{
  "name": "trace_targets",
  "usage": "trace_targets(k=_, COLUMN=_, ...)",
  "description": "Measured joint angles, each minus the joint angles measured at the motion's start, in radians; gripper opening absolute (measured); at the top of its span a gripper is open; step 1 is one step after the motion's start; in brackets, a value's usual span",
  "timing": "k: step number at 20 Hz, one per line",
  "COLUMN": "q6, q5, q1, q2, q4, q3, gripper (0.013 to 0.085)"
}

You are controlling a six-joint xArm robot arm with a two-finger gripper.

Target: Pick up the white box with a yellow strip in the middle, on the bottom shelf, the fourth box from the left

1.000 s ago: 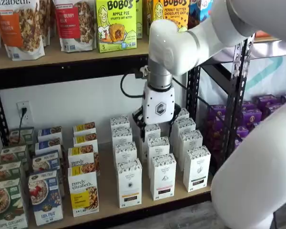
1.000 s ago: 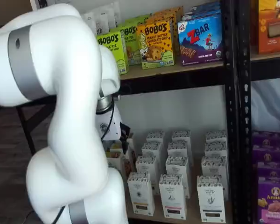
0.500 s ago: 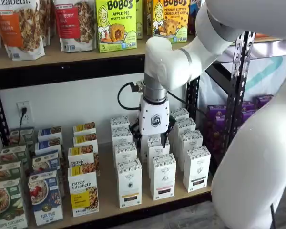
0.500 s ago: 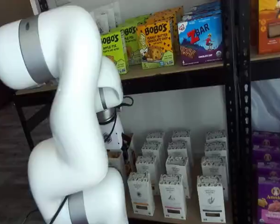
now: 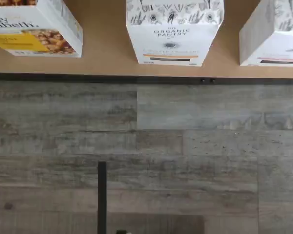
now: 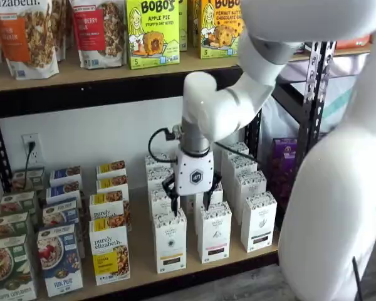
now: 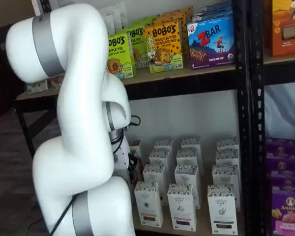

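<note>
Wrist view shows the white box (image 5: 175, 36) crowded by neighbours, so the spread, empty hand (image 6: 189, 202) may bump one.

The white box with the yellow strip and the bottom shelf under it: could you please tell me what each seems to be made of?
The white box looks like matte printed cardboard: flat folded faces, crisp edges, printed speckled band. The bottom shelf looks like a light tan wood or wood-look board, smooth and unglossy, with a black front rail, probably painted metal, seen in the wrist view.

white box (image 6: 170, 241) flanked closely — open floor (image 5: 185, 146) in front
</note>
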Motion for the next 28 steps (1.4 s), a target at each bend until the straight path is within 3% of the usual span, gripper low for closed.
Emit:
trace_targets(k=3, q6=0.014, q5=-0.036, q1=0.005, q2=0.069, q4=-0.011, q3=-0.026, gripper=0.085)
trace_targets(k=13, q6=-0.024, q5=-0.157, q1=-0.022, q2=0.301, q4=-0.001, q3=-0.145, gripper=0.085)
trace_targets(k=17, q6=-0.013, q5=-0.178, q1=-0.042, q2=0.376, q4=-0.034, q3=-0.197, gripper=0.085)
trace_targets(k=21, q6=-0.034, q5=-0.196, q1=-0.062, q2=0.441, q4=-0.033, q3=-0.244, gripper=0.085)
trace_targets(k=28, q6=-0.117, q5=-0.205, q1=-0.086, q2=0.537, q4=0.029, q3=-0.335, gripper=0.085)
